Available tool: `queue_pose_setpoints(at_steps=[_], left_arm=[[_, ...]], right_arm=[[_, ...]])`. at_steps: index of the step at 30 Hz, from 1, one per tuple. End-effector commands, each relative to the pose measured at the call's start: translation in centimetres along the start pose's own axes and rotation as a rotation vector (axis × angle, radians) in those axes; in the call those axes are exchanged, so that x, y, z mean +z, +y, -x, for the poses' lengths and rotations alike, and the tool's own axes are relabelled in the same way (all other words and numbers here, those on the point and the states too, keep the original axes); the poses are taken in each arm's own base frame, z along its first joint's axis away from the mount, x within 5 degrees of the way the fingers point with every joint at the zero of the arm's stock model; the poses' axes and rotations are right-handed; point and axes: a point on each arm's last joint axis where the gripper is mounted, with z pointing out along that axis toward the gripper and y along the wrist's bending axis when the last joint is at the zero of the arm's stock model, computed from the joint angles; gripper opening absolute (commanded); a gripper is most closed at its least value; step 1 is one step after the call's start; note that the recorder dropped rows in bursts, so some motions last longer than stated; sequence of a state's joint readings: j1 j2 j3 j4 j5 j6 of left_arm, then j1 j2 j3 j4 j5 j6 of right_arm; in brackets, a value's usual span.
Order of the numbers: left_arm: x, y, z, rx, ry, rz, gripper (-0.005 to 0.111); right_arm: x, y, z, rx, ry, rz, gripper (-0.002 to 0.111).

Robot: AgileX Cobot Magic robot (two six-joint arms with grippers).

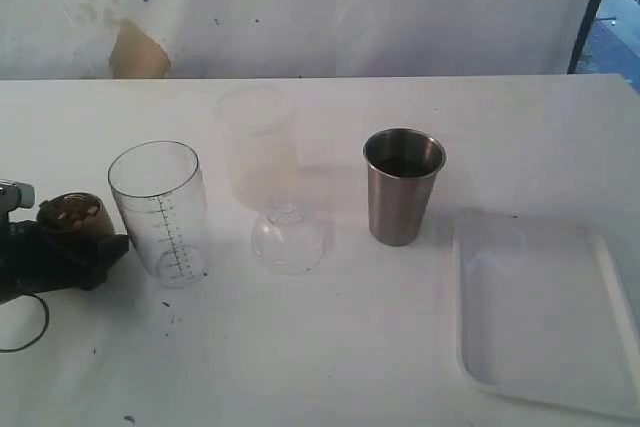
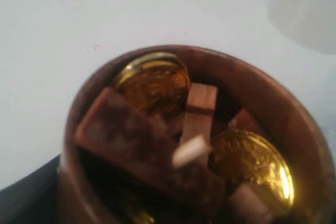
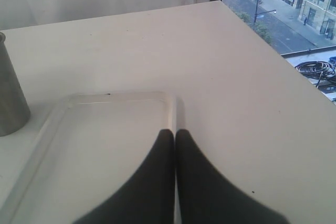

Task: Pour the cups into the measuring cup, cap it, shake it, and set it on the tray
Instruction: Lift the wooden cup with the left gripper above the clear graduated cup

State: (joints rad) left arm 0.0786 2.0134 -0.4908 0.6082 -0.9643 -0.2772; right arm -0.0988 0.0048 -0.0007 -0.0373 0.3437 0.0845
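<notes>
nothing poured yet: the measuring cup (image 1: 160, 209) stands empty on the desk (image 1: 330, 347) beside the left tool (image 1: 72, 235), which flanks the full brown cup (image 1: 72, 213); whether it grips, i cannot tell. the right tool (image 3: 175, 135) hangs closed and empty over the tray (image 1: 545, 377)

White table (image 1: 330, 347) — measuring cup (image 1: 160, 212), frosted cup (image 1: 260, 147), dome lid (image 1: 288, 239), steel tumbler (image 1: 402, 187), tray (image 1: 545, 317)

Left to right on the table (image 1: 330, 367): wooden cup (image 1: 72, 215), measuring cup (image 1: 160, 212), dome lid (image 1: 288, 239) before the plastic cup (image 1: 258, 147), steel tumbler (image 1: 402, 187), tray (image 1: 545, 317).
</notes>
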Motion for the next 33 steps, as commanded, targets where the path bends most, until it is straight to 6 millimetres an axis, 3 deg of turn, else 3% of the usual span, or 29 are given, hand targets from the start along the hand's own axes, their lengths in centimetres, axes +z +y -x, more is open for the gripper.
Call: queue_pose_setpoints(at_steps=[1,8,17,24,33], left_arm=[[0.0,0.1,0.8,-0.013,-0.090,0.012,0.000],[-0.3,0.5,2.5,-0.036,-0.251,0.055,0.000],[-0.1,1.8,8.3,0.073,-0.227,0.131,0.000],[0.7,1.1,12.1,0.222,-0.283,-0.013,0.000],[0.8,0.0,13.6,0.304,-0.336,-0.147,0.000]], right_arm=[[0.0,0.0,0.0,-0.005,-0.009,-0.007,0.000],[0.0,0.0,0.0,-0.005,-0.009,-0.007,0.000],[0.0,0.0,0.0,-0.005,-0.009,-0.007,0.000],[0.0,0.0,0.0,-0.005,-0.009,-0.007,0.000],[0.0,0.0,0.0,-0.005,-0.009,-0.007,0.000]])
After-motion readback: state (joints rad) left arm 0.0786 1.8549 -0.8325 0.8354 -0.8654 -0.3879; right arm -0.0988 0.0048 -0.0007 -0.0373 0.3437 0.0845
